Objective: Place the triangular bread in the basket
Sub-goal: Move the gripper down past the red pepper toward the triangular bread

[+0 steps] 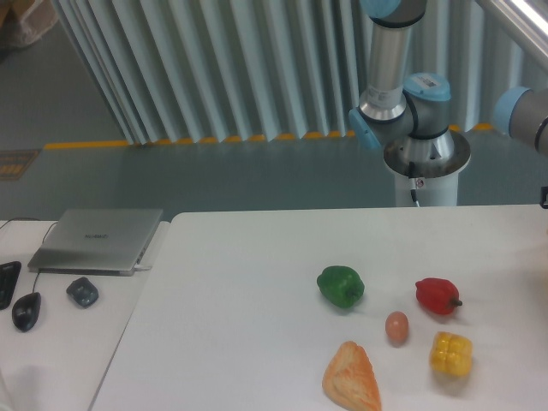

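Observation:
The triangular bread point(352, 378) is a golden-orange wedge with a paler streaked top. It lies on the white table point(240, 282) near the front edge, right of centre. No basket shows in this view. The arm's base and lower joints point(409, 111) stand behind the table's far edge, with another joint point(522, 111) at the right edge of the view. The gripper itself is out of the frame.
A green pepper point(341, 286), a red pepper point(437, 295), a small tan egg point(396, 328) and a yellow pepper point(451, 354) lie around the bread. A closed laptop point(98, 240), a mouse point(26, 310) and a dark object point(82, 292) are at the left.

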### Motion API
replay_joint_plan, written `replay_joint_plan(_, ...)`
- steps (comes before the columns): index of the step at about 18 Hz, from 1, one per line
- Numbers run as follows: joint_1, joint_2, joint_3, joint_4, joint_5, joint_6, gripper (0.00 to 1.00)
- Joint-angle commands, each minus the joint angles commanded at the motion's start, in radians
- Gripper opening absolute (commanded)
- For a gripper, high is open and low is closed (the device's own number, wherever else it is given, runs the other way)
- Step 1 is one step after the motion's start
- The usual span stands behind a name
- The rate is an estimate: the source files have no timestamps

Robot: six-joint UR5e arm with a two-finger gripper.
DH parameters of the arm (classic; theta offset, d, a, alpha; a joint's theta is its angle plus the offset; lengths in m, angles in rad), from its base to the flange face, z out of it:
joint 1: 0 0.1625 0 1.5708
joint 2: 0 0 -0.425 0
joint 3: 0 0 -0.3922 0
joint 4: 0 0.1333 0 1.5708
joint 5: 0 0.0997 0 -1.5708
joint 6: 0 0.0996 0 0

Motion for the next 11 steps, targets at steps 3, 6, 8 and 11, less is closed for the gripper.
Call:
replay_joint_plan(3,-0.101,-0.037,0.063,-0.003,0.008,-0.112,1.0)
replay_joint_plan(6,-0.207,-0.046,0.077,0.0,-0.002,-0.313,1.0)
replay_joint_plan(8,-0.241,-0.058,0.074,-0.005,0.047,-0.333,1.0)
replay_joint_plan(11,-0.316,-0.017,0.074,-0.066,0.15,-0.349,1.0)
